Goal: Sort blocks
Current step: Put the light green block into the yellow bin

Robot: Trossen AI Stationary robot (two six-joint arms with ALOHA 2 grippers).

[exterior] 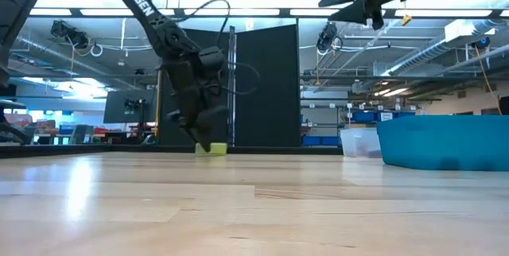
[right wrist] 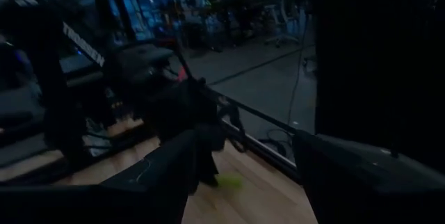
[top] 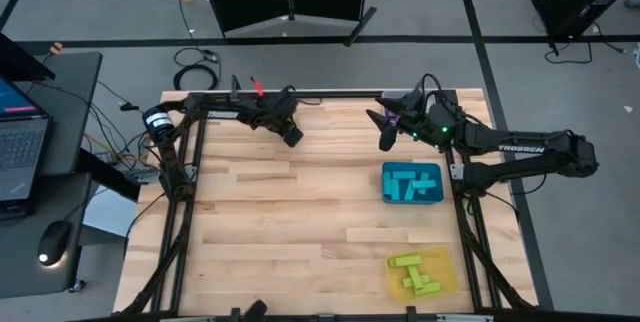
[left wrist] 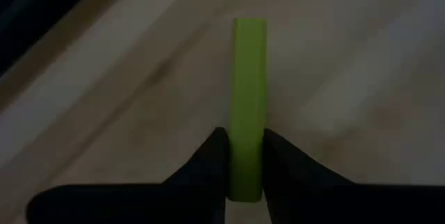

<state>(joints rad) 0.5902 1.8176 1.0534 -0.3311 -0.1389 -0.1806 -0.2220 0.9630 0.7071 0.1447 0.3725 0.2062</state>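
Left wrist view is showing the left gripper (left wrist: 245,158) clenching a yellow-green block (left wrist: 248,106), its two dark fingers (left wrist: 208,165) pressing on either side of the bar's near end while the rest of the bar is lying out over the wooden table (left wrist: 361,78). High view is placing this gripper (top: 291,133) near the table's far edge, left of centre, with its arm reaching in from the far left corner. Low view is showing the same gripper (exterior: 199,133) pointing down at the far side, with the block (exterior: 211,148) sitting right at the tabletop beneath it; whether it is touching the wood or just clear of it cannot be told. The right gripper (top: 384,127) is hanging above the far right part of the table (top: 280,232), its fingers standing apart and holding nothing, as the right wrist view (right wrist: 243,168) is showing with a wide gap between them. Just beside that arm a teal tray (top: 384,184) is holding several cyan blocks (top: 412,184), and nearer the front right edge a yellow tray (top: 448,280) is holding a few yellow-green blocks (top: 417,272). In the low view the teal tray (exterior: 445,141) is standing at the right.
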